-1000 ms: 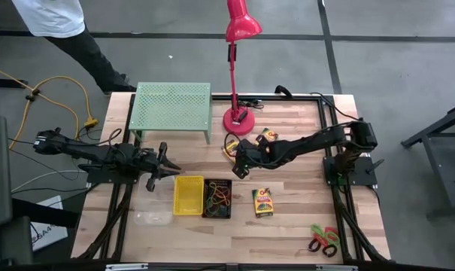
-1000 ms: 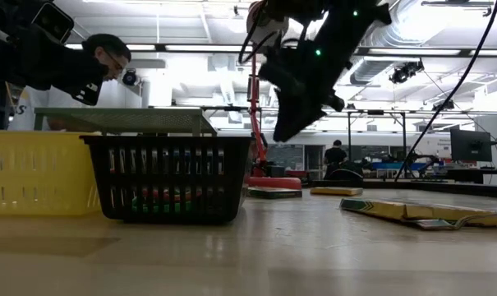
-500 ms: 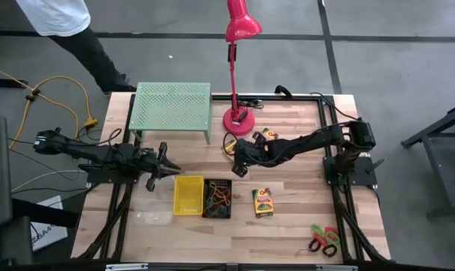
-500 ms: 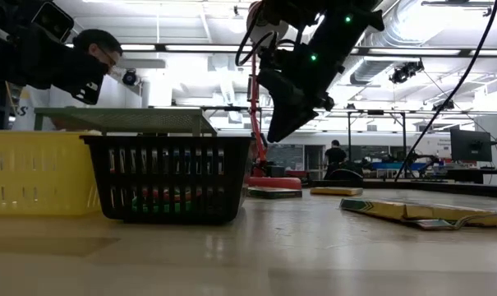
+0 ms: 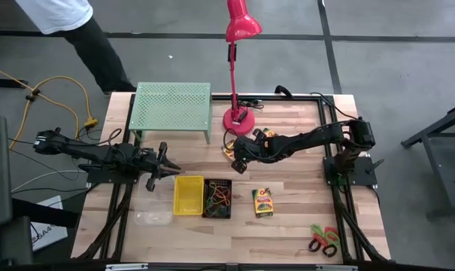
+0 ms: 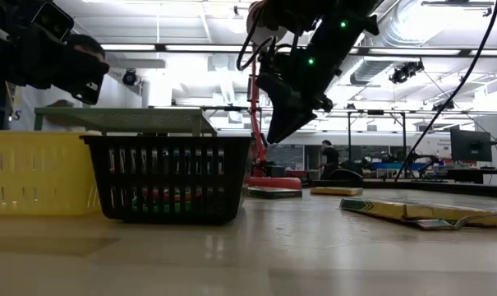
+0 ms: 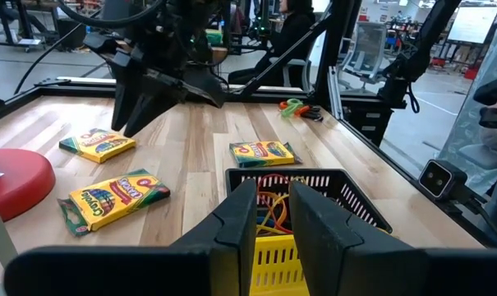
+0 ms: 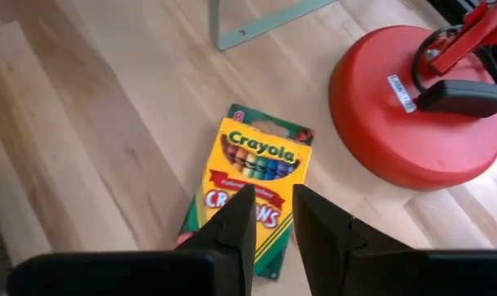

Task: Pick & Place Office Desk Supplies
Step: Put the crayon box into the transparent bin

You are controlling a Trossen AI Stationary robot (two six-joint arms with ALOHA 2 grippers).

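Near the desk's far middle, beside the round red base of the tall red desk lamp [image 5: 236,119], the right tool [image 5: 238,163] hangs above a flat yellow cardboard crayon box w/ green and red print [image 8: 251,187]. Per right wrist view, the two dark fingers [image 8: 232,220] stand a narrow gap apart, nothing between them, pointing down at the box's lower half; box lies flat on the bare wood, just beside the lamp base, not touching the tool. Low view confirms the tool is clear of the desk surface.

Left tool [image 5: 165,167] waits at the desk's left, near the yellow slotted plastic bin [image 5: 187,195]; fingers narrowly parted, empty, per left wrist view.

Other supplies: 2nd crayon box [image 5: 266,136] right of the lamp base; 3rd crayon box [image 5: 262,202] nearer the front, just right of the black mesh bin [image 5: 217,198] holding small coloured loops [image 5: 219,197]. Clear plastic bin [image 5: 153,216] sits front-left, right beside the yellow bin. Scissors w/ red and green handles [image 5: 323,239] lie front-right, well apart. Light-green perforated metal rack [image 5: 172,107] stands at the rear-left.

Assessment: step in hand is approach/alignment for pick of the crayon box by the lamp; no grasp yet. Next move prob. calls for wider finger spread to span the box, straight descent, close on the box's edges, w/o clipping the lamp base. A flat, thin box may slide on the wood.
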